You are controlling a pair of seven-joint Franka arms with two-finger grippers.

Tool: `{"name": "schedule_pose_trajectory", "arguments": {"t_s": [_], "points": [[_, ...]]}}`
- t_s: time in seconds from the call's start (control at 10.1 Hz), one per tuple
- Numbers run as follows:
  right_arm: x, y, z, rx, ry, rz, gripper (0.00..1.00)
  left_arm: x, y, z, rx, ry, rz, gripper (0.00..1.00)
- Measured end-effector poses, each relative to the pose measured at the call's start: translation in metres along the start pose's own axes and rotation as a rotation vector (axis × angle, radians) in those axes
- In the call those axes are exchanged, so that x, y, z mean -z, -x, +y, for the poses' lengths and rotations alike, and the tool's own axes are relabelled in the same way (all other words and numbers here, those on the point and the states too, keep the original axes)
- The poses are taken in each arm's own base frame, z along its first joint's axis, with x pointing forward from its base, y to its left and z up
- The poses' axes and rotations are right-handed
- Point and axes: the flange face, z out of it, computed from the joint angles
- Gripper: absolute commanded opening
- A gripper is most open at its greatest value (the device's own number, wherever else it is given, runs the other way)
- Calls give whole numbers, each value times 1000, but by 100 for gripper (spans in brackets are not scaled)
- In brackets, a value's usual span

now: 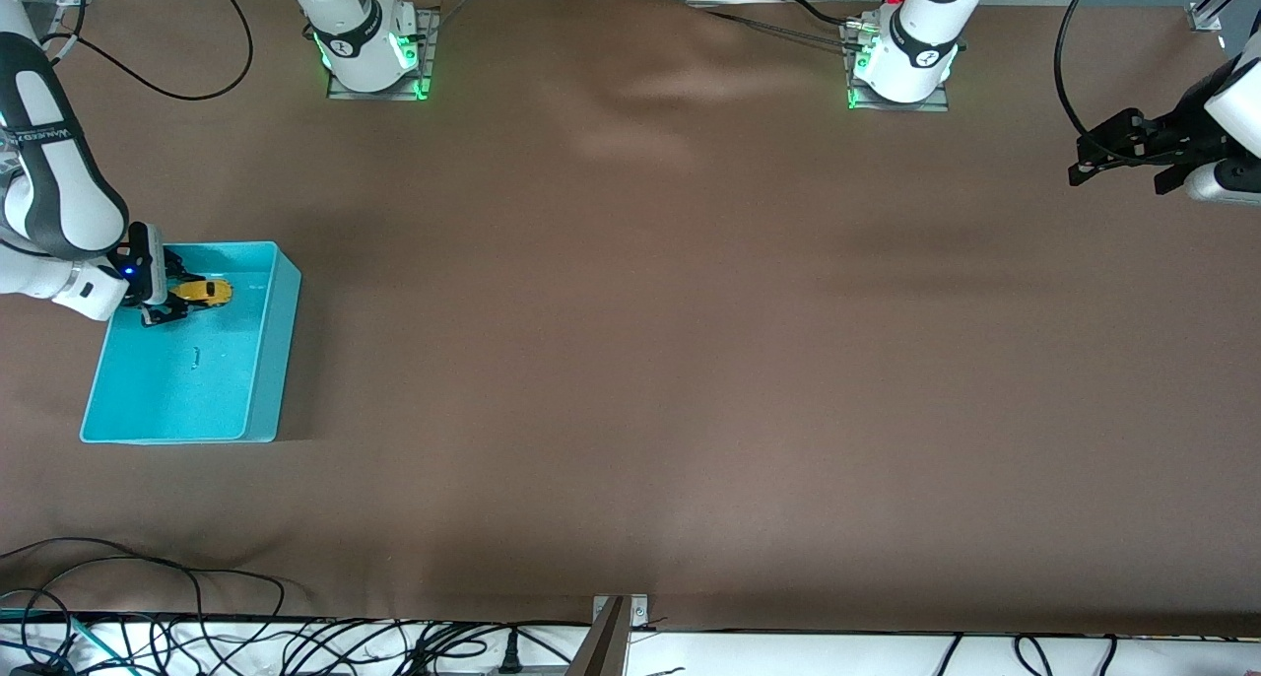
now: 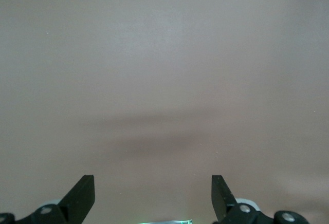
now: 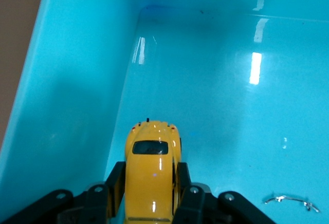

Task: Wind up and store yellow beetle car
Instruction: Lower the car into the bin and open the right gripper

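Yellow beetle car (image 3: 152,175), dark windows; turquoise bin (image 1: 258,361); brown table (image 1: 690,311).

a wide table under a matte brown cloth (image 1: 650,361) fills the scene, the fabric gently rippled near the arms' bases. black cables (image 1: 197,646) tangle along a white strip at the edge nearest the front camera. soft, even overhead light casts faint shadows.

Yellow beetle car (image 1: 204,292) (image 3: 151,175): dark windows, upright, inside turquoise bin (image 1: 266,361), clamped by right end effector (image 1: 169,297).

Bin walls (image 1: 286,341) around right pincer (image 1: 175,302)
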Motion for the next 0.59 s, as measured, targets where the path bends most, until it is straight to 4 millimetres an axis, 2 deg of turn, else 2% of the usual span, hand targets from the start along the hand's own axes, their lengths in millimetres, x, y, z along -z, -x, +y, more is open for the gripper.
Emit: {"name": "schedule_pose_trajectory", "arguments": {"t_s": [0.1,0.3,0.39,0.59], "points": [[0,0,0,0,-1,1,100,0,0,0,0,0,0,100],[-14,-2,0,-20,-14,49,100,0,0,0,0,0,0,100],[-15,-6,5,-30,-20,71,100,0,0,0,0,0,0,100],[5,-18,24,-59,-41,76,100,0,0,0,0,0,0,100]]}}
